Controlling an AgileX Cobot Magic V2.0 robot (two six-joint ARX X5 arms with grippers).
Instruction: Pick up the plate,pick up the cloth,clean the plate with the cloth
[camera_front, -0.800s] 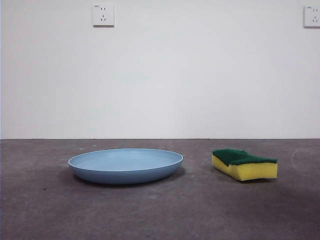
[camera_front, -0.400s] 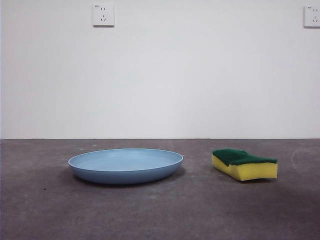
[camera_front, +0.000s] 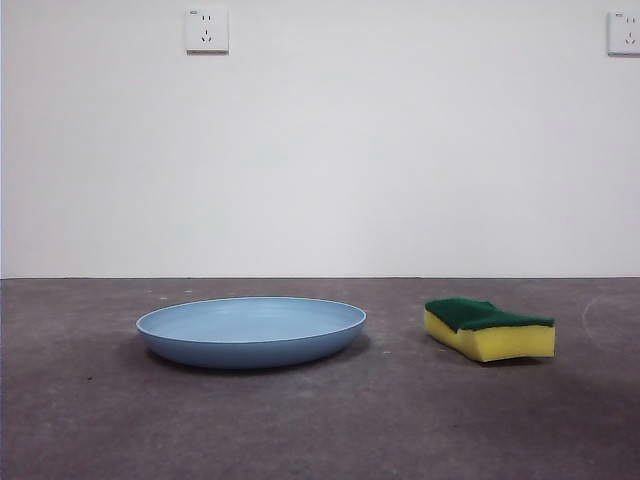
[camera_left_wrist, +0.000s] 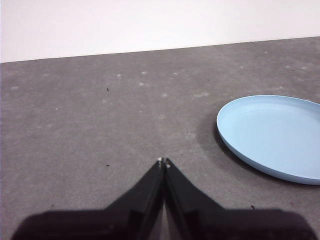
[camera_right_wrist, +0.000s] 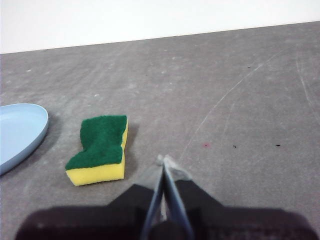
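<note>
Front view: plate (camera_front: 251, 331) sits flat on the grey table (camera_front: 320, 430), lower centre-left of frame. Sponge (camera_front: 488, 328) lies lower right, green side up, well apart from the plate. Two wall sockets, one upper left (camera_front: 206, 30), one at upper right corner (camera_front: 624, 32). No arm shows here.

Left gripper (camera_left_wrist: 163, 161): jaws pressed together, tips touching, nothing held, over bare table w/ the plate (camera_left_wrist: 272, 136) off to one side.

Right gripper (camera_right_wrist: 164, 161): jaws clenched, empty, near the sponge (camera_right_wrist: 99, 148) but not touching it; plate edge (camera_right_wrist: 20, 132) beyond the sponge.
</note>
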